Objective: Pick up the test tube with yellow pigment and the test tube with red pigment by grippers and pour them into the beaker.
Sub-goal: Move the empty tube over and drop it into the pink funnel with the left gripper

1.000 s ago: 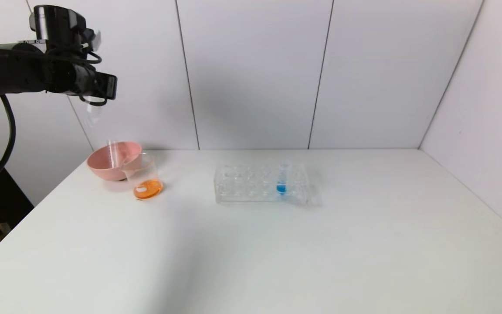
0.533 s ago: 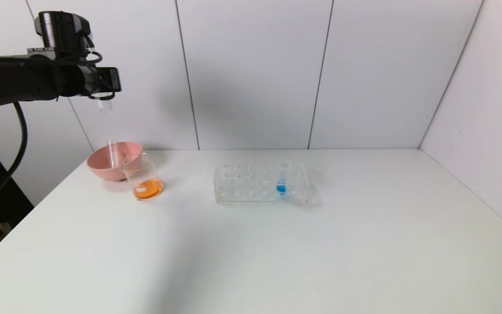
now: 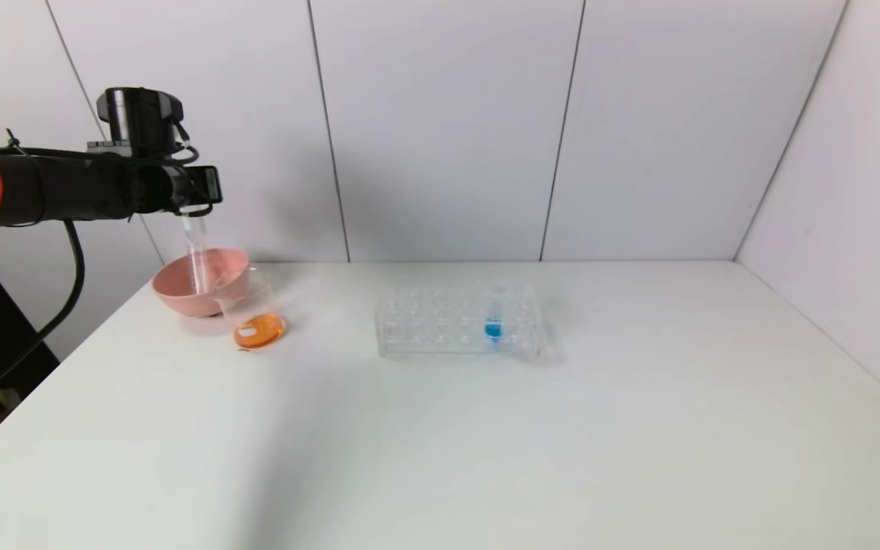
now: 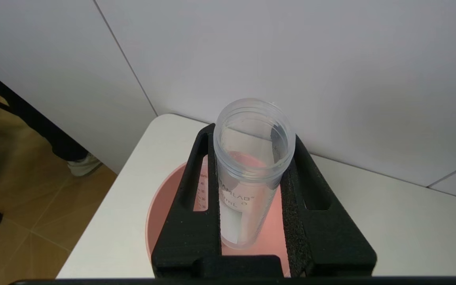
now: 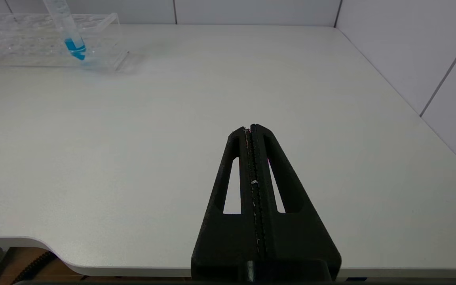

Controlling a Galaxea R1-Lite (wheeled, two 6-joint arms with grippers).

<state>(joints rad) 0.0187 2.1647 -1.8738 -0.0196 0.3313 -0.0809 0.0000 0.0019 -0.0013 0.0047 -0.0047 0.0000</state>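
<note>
My left gripper [image 3: 199, 192] is shut on an empty clear test tube [image 3: 195, 237] and holds it upright, mouth up, with its bottom above the pink bowl [image 3: 173, 294]. In the left wrist view the gripper [image 4: 251, 134] clamps the tube [image 4: 247, 190] between its pads. No colour shows in it, so I cannot tell which pigment it held. A second empty tube [image 4: 202, 190] stands in the bowl. The beaker [image 3: 257, 313] stands in front of the bowl with orange liquid in its bottom. My right gripper [image 5: 250, 128] is shut and empty over the table's front right.
A clear tube rack [image 3: 455, 321] stands mid-table with one tube of blue liquid [image 3: 493, 313] in it; it also shows in the right wrist view [image 5: 71, 35]. The table's left edge [image 4: 105, 206] runs close by the bowl. White wall panels stand behind.
My left gripper has come down and a little right with the tube. The tube has turned from tilted to upright and is now just above the pink bowl.
</note>
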